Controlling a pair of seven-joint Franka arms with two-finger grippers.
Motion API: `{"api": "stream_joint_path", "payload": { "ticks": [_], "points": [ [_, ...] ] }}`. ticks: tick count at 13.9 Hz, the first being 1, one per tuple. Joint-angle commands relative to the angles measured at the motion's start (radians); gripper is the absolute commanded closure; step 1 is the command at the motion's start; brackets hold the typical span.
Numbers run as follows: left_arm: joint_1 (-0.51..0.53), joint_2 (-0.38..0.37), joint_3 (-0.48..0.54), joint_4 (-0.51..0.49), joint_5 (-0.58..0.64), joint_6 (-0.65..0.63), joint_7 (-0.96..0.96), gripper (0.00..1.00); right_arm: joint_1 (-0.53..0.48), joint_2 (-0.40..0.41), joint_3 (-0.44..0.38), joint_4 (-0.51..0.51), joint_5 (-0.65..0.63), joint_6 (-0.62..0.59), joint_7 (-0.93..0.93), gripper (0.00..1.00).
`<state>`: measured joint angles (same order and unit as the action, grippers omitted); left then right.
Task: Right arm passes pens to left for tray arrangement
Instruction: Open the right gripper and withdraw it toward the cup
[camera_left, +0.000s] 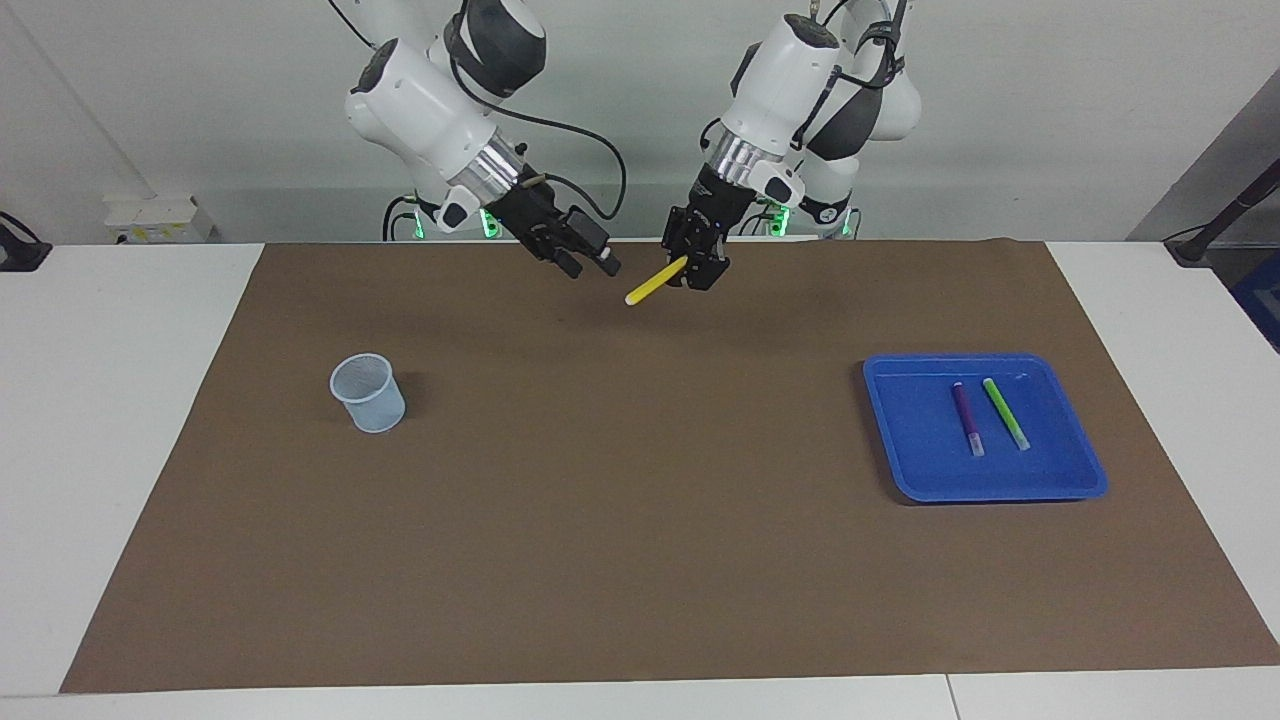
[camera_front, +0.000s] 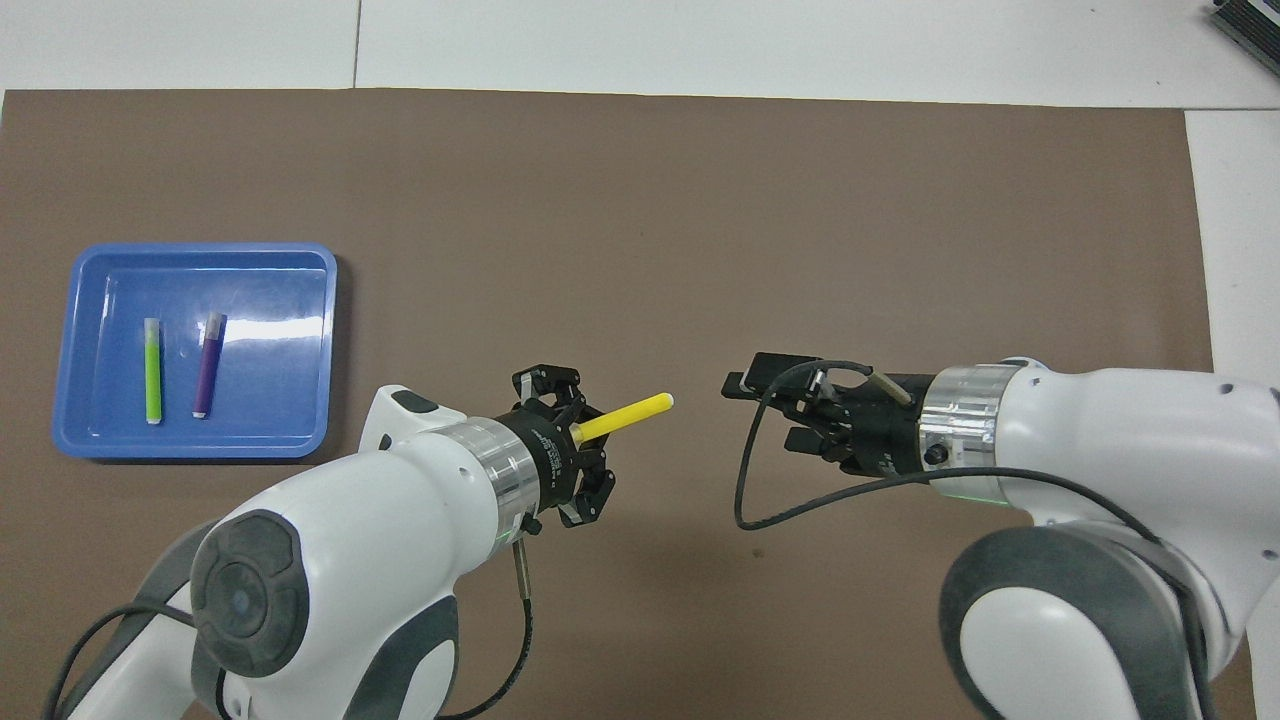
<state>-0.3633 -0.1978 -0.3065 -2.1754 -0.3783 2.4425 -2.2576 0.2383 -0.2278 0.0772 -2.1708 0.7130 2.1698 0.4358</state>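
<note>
Left tool (camera_left: 697, 268) clamped on yellow pen (camera_left: 655, 281), mid-air over desk (camera_left: 640, 560); right tool (camera_left: 585, 258) fingers apart, empty, at its 9 o'clock; purple pen (camera_left: 967, 418), green pen (camera_left: 1005, 412) lie in tray (camera_left: 1000, 488); risk: end-only grip lets pen pivot, drop short of tray.

A yellow pen (camera_left: 655, 282) sits upper centre. A purple pen (camera_left: 967, 418) and green pen (camera_left: 1005, 413), pale-ended, lie in the bright blue tray (camera_left: 1085, 470). Brown mat (camera_left: 640, 560), white worktop (camera_left: 100, 450), pale translucent mesh cup (camera_left: 369, 392).

No legible text, label, brand or number appears on any surface; small print ringing the left gripper (camera_front: 567, 440) is unreadable.
</note>
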Motion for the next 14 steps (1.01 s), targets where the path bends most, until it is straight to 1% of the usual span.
{"api": "stream_joint_path", "payload": {
  "ticks": [1,5,8,11,14],
  "points": [
    [-0.002,-0.008,0.009,0.005,0.009,-0.022,0.003,1.0,-0.066,-0.012,0.006,0.009,-0.078,-0.102,-0.159,0.0],
    [0.023,-0.011,0.013,0.005,0.009,-0.036,0.035,1.0,-0.149,-0.008,0.006,0.055,-0.3,-0.263,-0.343,0.0],
    [0.044,-0.015,0.02,0.005,0.009,-0.057,0.065,1.0,-0.211,-0.01,0.006,0.066,-0.43,-0.355,-0.5,0.0],
    [0.081,-0.019,0.02,0.005,0.007,-0.082,0.124,1.0,-0.243,-0.015,0.004,0.074,-0.552,-0.406,-0.632,0.0],
    [0.104,-0.019,0.021,0.003,0.004,-0.086,0.162,1.0,-0.248,-0.018,0.004,0.074,-0.657,-0.439,-0.686,0.0]
  ]
}}
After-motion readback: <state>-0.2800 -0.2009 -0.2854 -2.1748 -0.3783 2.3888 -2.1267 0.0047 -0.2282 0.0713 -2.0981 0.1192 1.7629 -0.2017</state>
